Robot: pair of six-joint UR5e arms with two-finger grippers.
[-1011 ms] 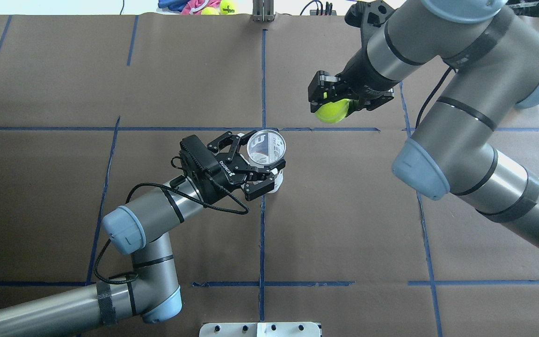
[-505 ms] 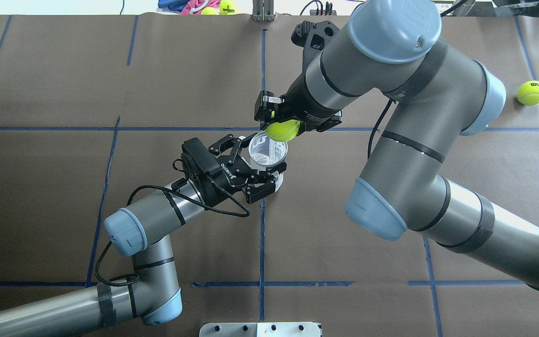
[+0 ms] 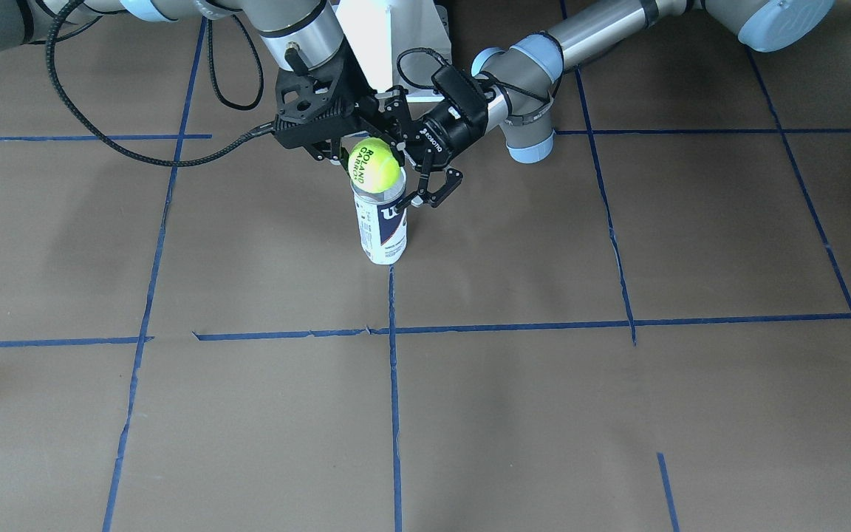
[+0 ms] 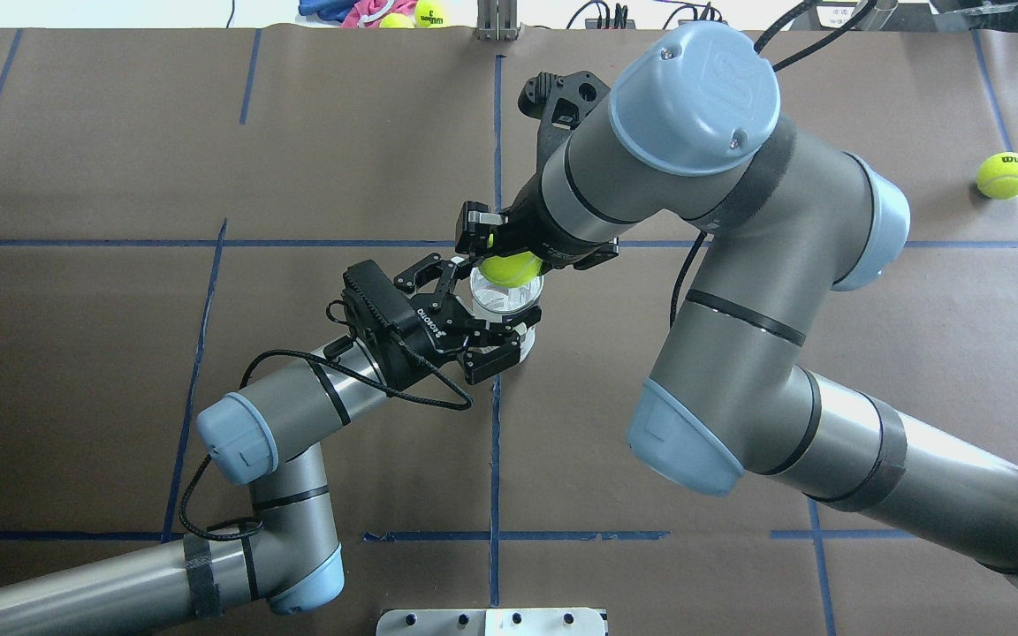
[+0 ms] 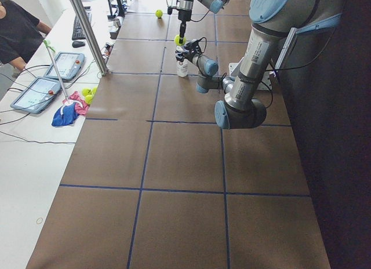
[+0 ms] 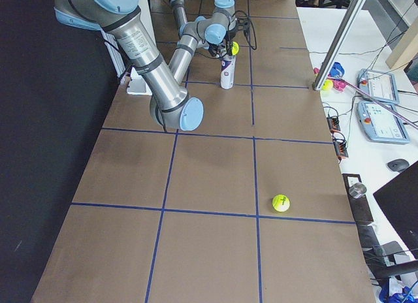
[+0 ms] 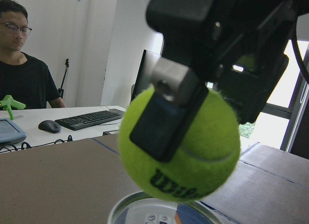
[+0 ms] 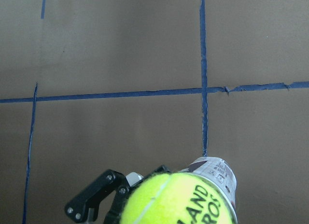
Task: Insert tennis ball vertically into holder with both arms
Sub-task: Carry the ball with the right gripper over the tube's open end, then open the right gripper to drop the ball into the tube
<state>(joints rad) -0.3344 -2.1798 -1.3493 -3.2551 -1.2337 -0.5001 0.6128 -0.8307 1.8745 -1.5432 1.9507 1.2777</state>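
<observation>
Ball [image 3: 374,166] upper centre, just above can [image 3: 381,233] mouth, clamped in R gripper [image 3: 371,155]. L gripper [image 4: 491,311] open round upright can. Centre over rim, lower straight, let go only once seated.

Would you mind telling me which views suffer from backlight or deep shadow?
Left wrist view: the bright window leaves the right gripper nearly black above the well-lit ball. Exterior left and right views: one side falls to featureless black. Front-facing view: evenly lit.
</observation>
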